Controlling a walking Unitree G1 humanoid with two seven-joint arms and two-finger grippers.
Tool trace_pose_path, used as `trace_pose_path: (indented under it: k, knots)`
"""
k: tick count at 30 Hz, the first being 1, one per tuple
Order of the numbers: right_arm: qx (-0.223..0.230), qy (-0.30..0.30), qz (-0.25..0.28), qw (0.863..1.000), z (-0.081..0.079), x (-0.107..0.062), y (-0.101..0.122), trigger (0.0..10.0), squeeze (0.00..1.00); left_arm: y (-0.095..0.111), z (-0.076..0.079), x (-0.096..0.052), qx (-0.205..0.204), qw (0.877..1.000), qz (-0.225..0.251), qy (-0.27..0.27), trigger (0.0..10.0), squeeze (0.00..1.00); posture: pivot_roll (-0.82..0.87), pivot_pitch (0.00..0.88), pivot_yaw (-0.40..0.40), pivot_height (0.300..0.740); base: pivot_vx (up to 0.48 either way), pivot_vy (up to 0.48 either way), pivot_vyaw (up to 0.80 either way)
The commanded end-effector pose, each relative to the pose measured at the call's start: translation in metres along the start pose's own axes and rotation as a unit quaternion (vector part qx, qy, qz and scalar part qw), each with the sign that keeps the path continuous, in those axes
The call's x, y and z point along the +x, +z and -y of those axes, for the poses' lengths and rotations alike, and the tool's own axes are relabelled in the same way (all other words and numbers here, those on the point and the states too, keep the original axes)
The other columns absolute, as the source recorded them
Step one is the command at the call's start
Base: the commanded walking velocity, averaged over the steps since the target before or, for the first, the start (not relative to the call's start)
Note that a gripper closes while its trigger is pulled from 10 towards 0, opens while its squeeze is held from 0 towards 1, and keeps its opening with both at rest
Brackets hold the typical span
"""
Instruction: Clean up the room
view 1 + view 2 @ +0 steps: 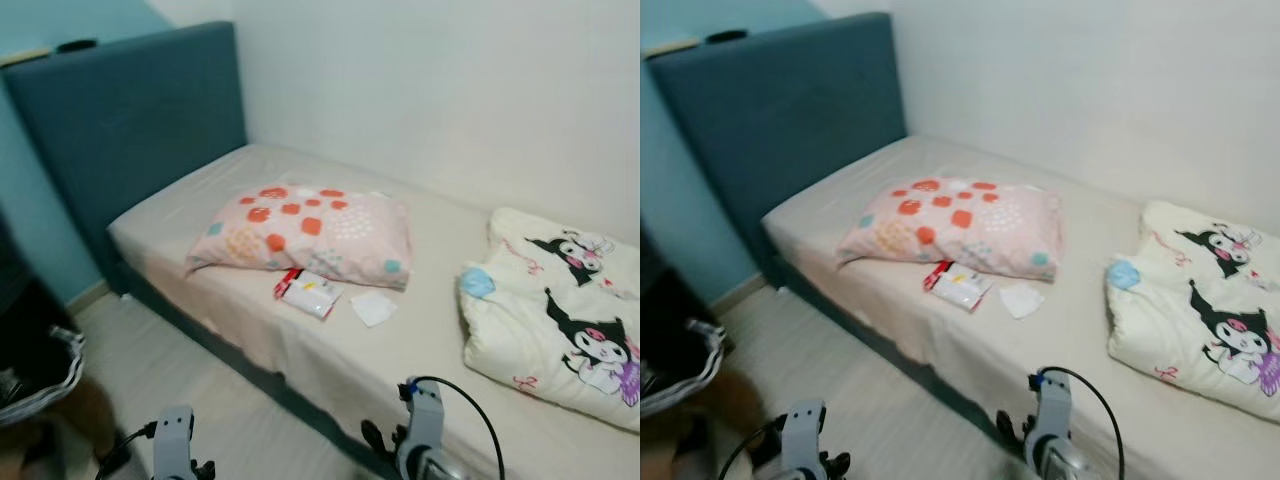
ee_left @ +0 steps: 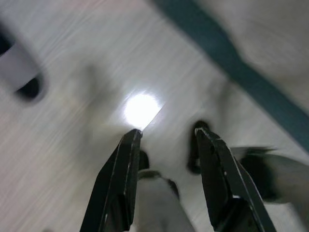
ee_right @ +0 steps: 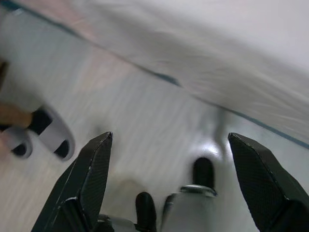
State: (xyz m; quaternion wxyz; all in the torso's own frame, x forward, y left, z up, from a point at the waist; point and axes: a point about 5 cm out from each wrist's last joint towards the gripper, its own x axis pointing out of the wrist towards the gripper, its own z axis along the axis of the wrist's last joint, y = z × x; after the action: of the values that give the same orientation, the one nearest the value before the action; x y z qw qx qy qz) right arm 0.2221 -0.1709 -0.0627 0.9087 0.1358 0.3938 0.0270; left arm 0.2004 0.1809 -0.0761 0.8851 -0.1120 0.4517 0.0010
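I'm standing at the bedside with nothing tidied yet, as far as I can judge. On the bed [image 1: 200, 205] a red-and-white packet [image 1: 308, 292] lies just in front of the spotted pillow [image 1: 310, 235], with a white wrapper or tissue [image 1: 373, 307] beside it; the cartoon-print quilt [image 1: 555, 315] sits bunched toward the foot. Both arms hang low over the floor [image 1: 180, 365]. The left pincer [image 2: 166, 142] is spread and carries nothing; the right pincer [image 3: 169, 145] is spread wide, also bare. A slipper-like shape [image 3: 46, 135] lies on the floor, though the blur leaves me unsure. The litter remains to be collected and the bedding straightened.
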Motion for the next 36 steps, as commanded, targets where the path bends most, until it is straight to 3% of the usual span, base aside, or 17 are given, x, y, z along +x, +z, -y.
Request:
trace_pose_path:
  k: [1, 4, 14, 29, 36]
  knots:
    - [0.001, 0.003, 0.0, 1.0, -0.003, 0.001, 0.002, 10.0, 0.0, -0.007, -0.001, -0.001, -0.006, 1.0, -0.009, -0.001, 10.0, 0.0, 0.03, 0.0, -0.018, 0.74, 0.322, 0.0, -0.8]
    - [0.004, 0.003, 0.006, 1.0, -0.004, 0.002, 0.003, 10.0, 0.0, -0.006, -0.001, -0.001, -0.006, 1.0, -0.008, -0.001, 10.0, 0.0, 0.03, 0.0, -0.018, 0.74, 0.32, 0.0, -0.8]
    - [-0.011, 0.007, 0.023, 1.0, -0.005, 0.002, 0.009, 10.0, 0.0, -0.005, -0.002, -0.001, -0.007, 1.0, -0.006, 0.004, 10.0, 0.0, 0.03, 0.0, -0.019, 0.74, 0.318, 0.0, 0.0]
    - [-0.013, 0.013, 0.036, 0.999, -0.008, 0.005, 0.02, 10.0, 0.0, -0.001, -0.005, -0.001, -0.016, 1.0, 0.001, 0.021, 10.0, 0.0, 0.03, 0.0, -0.014, 0.74, 0.0, 0.0, 0.0]
    - [0.002, 0.025, 0.059, 0.998, -0.014, 0.007, 0.037, 10.0, 0.0, 0.003, -0.004, 0.0, -0.02, 1.0, 0.005, 0.023, 10.0, 0.0, 0.03, 0.0, -0.016, 0.74, 0.0, 0.0, 0.0]
